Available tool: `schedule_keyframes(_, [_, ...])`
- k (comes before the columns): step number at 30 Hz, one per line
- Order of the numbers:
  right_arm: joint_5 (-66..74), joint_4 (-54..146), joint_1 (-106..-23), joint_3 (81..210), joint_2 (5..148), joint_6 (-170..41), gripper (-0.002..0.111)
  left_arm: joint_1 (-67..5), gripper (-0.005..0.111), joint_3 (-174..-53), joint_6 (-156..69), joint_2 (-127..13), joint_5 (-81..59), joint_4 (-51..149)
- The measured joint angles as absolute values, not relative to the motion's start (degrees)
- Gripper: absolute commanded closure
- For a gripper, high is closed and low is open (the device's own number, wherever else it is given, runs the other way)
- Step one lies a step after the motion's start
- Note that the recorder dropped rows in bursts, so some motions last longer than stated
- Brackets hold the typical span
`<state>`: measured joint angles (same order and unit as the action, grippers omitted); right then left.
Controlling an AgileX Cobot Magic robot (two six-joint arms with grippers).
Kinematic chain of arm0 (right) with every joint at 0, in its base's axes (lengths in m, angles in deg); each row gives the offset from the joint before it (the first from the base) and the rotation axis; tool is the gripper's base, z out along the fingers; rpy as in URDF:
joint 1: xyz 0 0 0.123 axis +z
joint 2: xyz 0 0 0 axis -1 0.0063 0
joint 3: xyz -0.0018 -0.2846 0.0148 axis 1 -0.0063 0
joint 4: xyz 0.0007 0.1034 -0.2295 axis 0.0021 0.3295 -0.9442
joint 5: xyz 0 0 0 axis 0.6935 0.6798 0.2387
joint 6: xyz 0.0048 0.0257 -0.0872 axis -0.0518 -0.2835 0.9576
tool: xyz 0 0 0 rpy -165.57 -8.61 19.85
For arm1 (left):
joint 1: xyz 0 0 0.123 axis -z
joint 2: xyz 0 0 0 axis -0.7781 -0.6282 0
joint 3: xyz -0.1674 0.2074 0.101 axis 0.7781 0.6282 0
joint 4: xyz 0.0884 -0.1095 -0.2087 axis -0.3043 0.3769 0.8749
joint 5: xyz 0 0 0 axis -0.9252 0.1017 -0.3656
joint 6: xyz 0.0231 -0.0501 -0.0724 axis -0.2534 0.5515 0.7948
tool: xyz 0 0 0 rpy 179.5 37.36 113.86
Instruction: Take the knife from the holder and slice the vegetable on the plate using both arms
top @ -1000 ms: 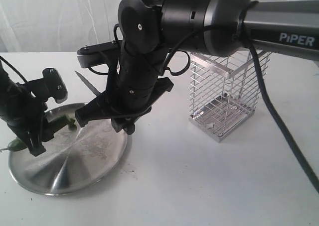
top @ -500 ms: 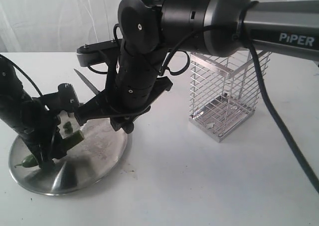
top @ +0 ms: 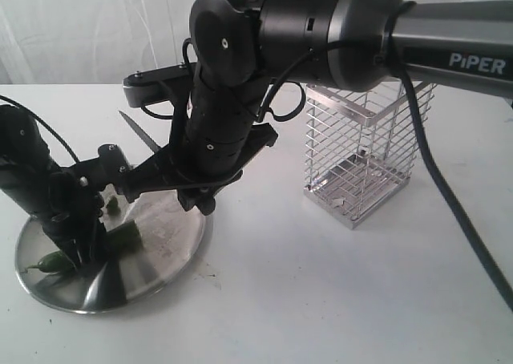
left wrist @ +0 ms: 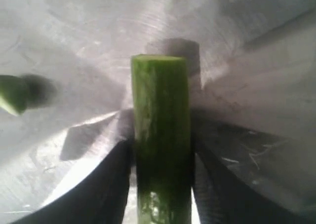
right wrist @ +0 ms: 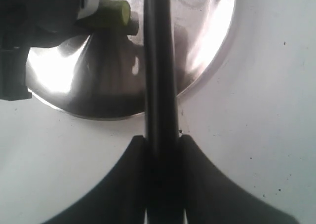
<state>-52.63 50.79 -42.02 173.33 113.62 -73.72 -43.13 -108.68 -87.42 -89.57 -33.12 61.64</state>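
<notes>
- Steel plate (top: 104,300) sits at 8 o'clock in the exterior view. The holder (top: 361,163) stands well apart at 3 o'clock, with nothing showing inside it.
- The vegetable (left wrist: 160,135) lies on the plate and shows a flat cut end. A slice (left wrist: 12,93) lies loose near it, so I judge you are partway through slicing, with more cuts to make.
- Your left pincer (left wrist: 160,155) straddles the vegetable, its fingers (left wrist: 113,184) running close along each side. I cannot tell whether they press it or merely flank it.
- Your right pincer (right wrist: 162,142) is pinched on the handle of the knife (right wrist: 160,61). In the exterior view the blade tip points to 10 o'clock, near the plate's far rim.
- In the right wrist view the knife runs just beside the cut end, not across the vegetable.
- Before you cut, make sure the left pincer really grips, because a loose vegetable will likely roll under the blade.
- Move the blade over the vegetable, between the cut end and the left fingers, and square it across the length.
- Come down straight and slowly, and stop at the steel. A slanted stroke could skid off the round skin toward the left fingers.
- Leave a margin at the fingers and aim for a thin slice.
</notes>
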Motion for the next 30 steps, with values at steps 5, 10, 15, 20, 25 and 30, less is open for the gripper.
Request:
schedule_keyframes(5, [-52.27, 50.79, -42.02, 173.33, 113.62, -74.21, 0.108, -43.08, 0.055, -108.68, -86.27, -87.85, -30.29, 61.52])
schedule_keyframes(10, [-51.58, 50.79, -42.02, 173.33, 113.62, -74.63, 0.108, -43.08, 0.054, -108.68, -86.16, -85.48, -30.10, 61.52])
schedule_keyframes(15, [-51.56, 50.79, -42.02, 173.33, 113.62, -75.38, 0.108, -43.08, 0.054, -108.68, -86.16, -82.60, -30.33, 61.52])
schedule_keyframes(20, [-54.18, 50.79, -42.02, 173.33, 113.62, -75.38, 0.108, -43.08, 0.054, -108.68, -86.16, -77.71, -30.33, 61.29])
schedule_keyframes(25, [-56.42, 51.54, -42.02, 173.33, 113.84, -75.38, 0.108, -43.08, 0.054, -108.68, -86.16, -73.55, -30.43, 61.21])
schedule_keyframes(30, [-59.05, 55.99, -41.62, 173.33, 115.42, -73.10, 0.108, -43.08, 0.054, -108.68, -85.90, -71.26, -30.66, 61.07])
